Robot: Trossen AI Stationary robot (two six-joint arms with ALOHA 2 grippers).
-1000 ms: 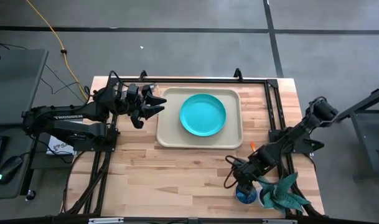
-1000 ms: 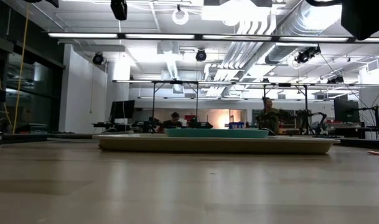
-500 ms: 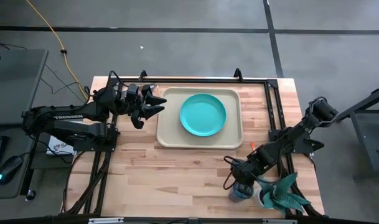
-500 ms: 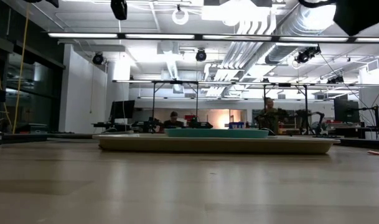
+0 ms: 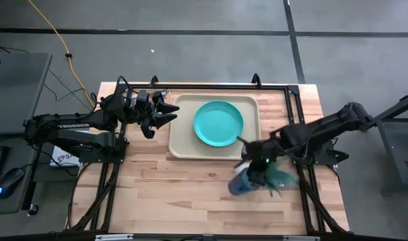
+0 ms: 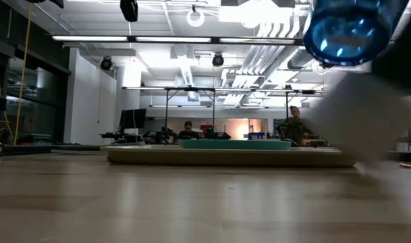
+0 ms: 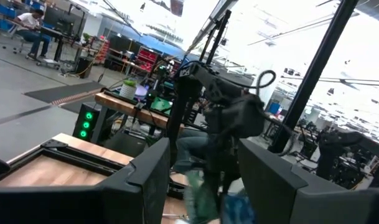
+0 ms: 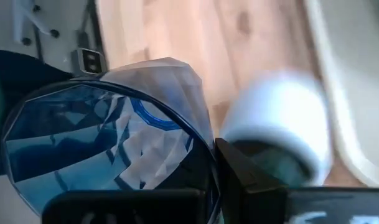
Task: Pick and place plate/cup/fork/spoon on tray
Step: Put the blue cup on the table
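Done: plate (image 5: pixel 218 123) on tray (image 5: pixel 182 144) | In hand: right gripper (image 5: pixel 252 179) clamped on cup (image 5: pixel 241 185), airborne just off tray's near edge | Left gripper (image 5: pixel 165 112) spread, empty, beside tray | Outstanding: cup; fork, spoon unseen

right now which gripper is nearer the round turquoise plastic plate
Right. The right gripper, holding the dark-blue translucent cup, is just off the beige tray's near right corner; the left gripper waits beyond the tray's left edge, slightly farther from the plate.
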